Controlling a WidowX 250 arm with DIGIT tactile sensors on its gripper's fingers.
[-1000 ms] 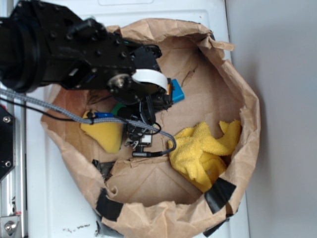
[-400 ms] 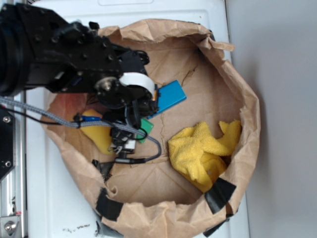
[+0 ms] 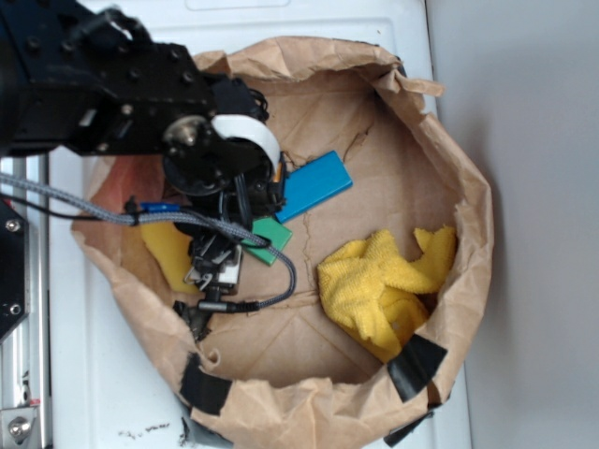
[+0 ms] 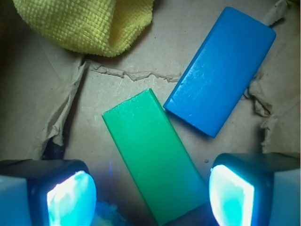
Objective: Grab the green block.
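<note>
While the black arm is reaching in over the left side of the crumpled brown paper bag, the gripper is hanging with its jaws spread wide apart and nothing between its pads, which are glowing pale cyan at the lower corners of the wrist view. Lying flat on the paper floor of the bag, the green block is sitting in the gap between those two fingers, its long side running at a slant, its near end reaching down between them and neither pad touching it. Just beside its far right corner, the blue slab is lying flat too, tilted the other way, its lower left corner coming very close to the green one; whether they are touching cannot be told. In the exterior view the green block is peeking out from under the wrist, with the blue slab just above and to the right of it. A yellow cloth is bunching up against the right side of the bag, well apart from both slabs, and a yellow sponge is showing partly under the arm on the left. A braided grey cable is looping across the arm
</note>
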